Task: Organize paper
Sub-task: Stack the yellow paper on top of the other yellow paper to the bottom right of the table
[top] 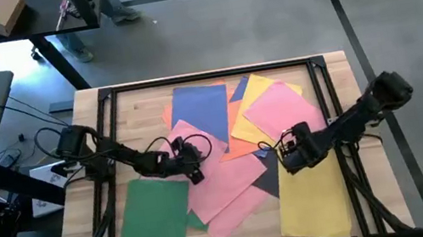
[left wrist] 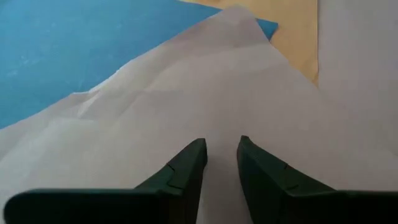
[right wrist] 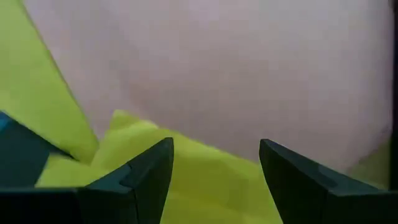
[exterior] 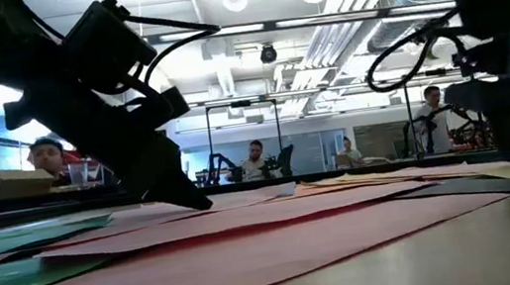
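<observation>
So the paper is fanned out in a messy overlapping pile across the middle of the counter (top: pixel 341 71). A blue sheet (top: pixel 201 107) sits at the far side with orange (top: pixel 235 127) and yellow (top: pixel 255 94) poking out beside it, plus a pink sheet (top: pixel 283 111) on top of those. A big pink sheet (top: pixel 226 180) lies in the middle, and a dark grey corner (top: pixel 267 180) peeks out from under it. The green sheet (top: pixel 154 227) lies near the front left edge, and another yellow sheet (top: pixel 311 201) reaches the front right.

The left pincer (left wrist: pixel 221 155) is down on the big pink sheet, fingers just a narrow slit apart, gripping nothing I can see. The right pincer (right wrist: pixel 214 165) hovers partly open over the pink-yellow overlap. Bare wood shows along the side edges.
</observation>
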Tool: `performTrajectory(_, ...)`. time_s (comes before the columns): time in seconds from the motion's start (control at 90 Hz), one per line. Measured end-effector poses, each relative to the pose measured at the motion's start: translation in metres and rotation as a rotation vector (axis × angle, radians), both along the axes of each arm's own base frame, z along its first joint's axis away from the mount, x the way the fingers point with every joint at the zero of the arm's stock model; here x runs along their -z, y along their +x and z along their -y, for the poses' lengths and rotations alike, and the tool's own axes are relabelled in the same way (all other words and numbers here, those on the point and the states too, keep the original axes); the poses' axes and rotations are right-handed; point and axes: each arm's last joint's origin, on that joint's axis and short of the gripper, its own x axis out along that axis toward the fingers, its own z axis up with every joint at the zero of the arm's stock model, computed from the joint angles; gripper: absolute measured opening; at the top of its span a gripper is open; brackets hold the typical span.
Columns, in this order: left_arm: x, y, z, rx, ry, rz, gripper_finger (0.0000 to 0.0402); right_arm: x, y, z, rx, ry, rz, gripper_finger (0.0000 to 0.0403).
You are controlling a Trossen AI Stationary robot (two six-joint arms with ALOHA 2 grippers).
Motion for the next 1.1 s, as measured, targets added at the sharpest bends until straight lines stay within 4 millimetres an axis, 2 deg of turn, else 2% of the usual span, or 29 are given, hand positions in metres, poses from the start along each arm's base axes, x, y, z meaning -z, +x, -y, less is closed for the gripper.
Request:
performTrajectory(0.178, 0.000, 0.000, 0.000, 0.000, 0.000, 0.000, 0.0085, 0.001, 0.007, 0.001, -0.056, 0.017, 0.016, 0.0224)
performTrajectory(0.367, 0.000, 0.000, 0.000, 0.000, 0.000, 0.001, 0.0085, 0.000, 0.004, 0.009, 0.012, -0.078, 0.028, 0.0224)
performTrajectory(0.6, 0.000, 0.000, 0.000, 0.000, 0.000, 0.001, 0.0085, 0.016, 0.011, 0.014, -0.028, -0.026, 0.006, 0.0224)
performTrajectory(0.9, 0.000, 0.000, 0.000, 0.000, 0.000, 0.001, 0.0085, 0.001, 0.028, -0.007, -0.134, 0.035, 0.072, 0.0224)
performTrajectory(1.1, 0.000, 0.000, 0.000, 0.000, 0.000, 0.001, 0.0085, -0.005, 0.018, -0.006, -0.061, -0.068, 0.026, 0.0224)
